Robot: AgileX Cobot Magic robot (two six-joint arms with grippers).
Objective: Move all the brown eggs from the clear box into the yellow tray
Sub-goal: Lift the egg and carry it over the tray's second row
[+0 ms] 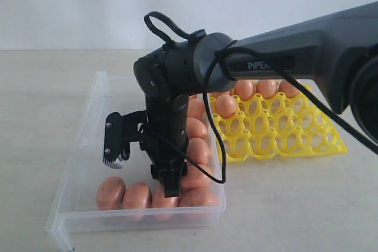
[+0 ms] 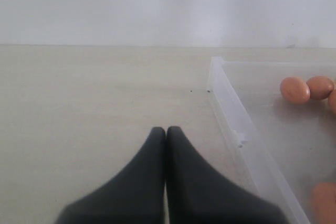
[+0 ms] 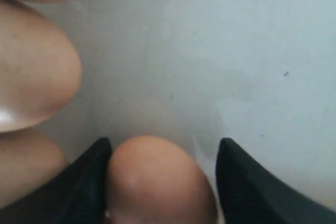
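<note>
Ext view: few brown eggs point(image 1: 244, 90) sit in yellow tray point(image 1: 295, 140), most left in clear box point(image 1: 82, 163); L wrist: left gripper point(image 2: 166, 129) pressed together, beside box; R wrist: right gripper point(image 3: 164, 148) spread astride one egg point(image 3: 157, 182), not pinched yet.

The dark grey right arm point(image 1: 307, 39) is bearing pale "PiPER" lettering point(image 1: 258, 65), a thin black cable point(image 1: 204, 101) looping along it. Its black bracket point(image 1: 121, 137) is showing two small screws point(image 1: 108, 124). The black right tool point(image 1: 171, 188) is ending in a blunt tip.
</note>
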